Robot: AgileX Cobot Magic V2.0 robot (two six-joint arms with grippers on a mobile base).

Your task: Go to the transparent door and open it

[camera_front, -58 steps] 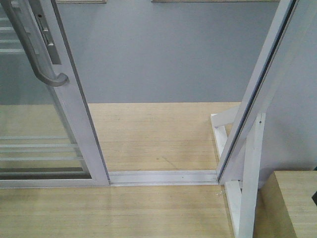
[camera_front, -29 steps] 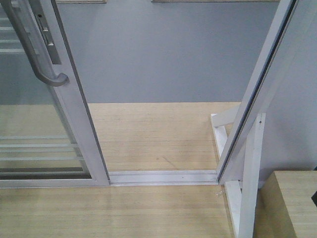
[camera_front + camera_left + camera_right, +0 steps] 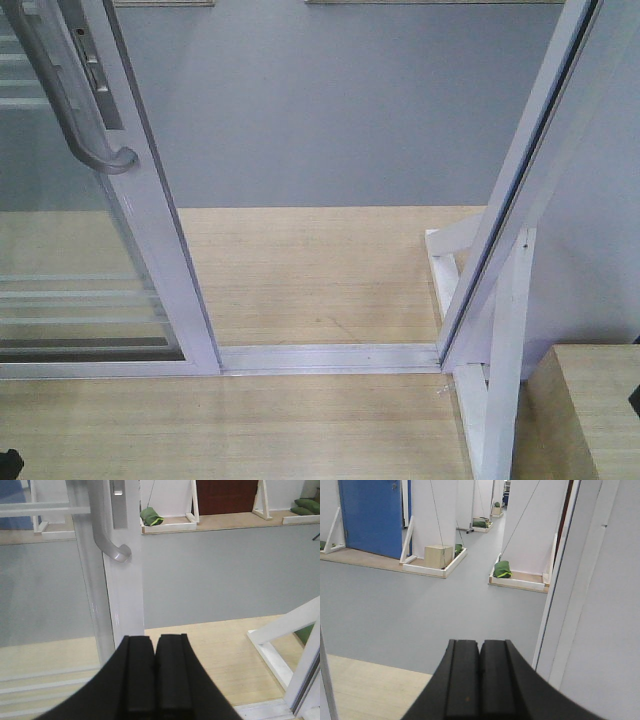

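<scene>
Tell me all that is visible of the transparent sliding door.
The transparent sliding door is clear glass in a white frame, with thin white horizontal bars low across the pane. A curved grey pull handle sits on its right edge. It stands upright at the left on the white floor track, leaving the doorway open. Nothing touches it.

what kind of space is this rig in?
Likely an indoor test hall or lab with mock-up sets: a freestanding transparent door on a wooden platform, braced white partition walls, green sandbags weighting their bases, grey floor.
</scene>
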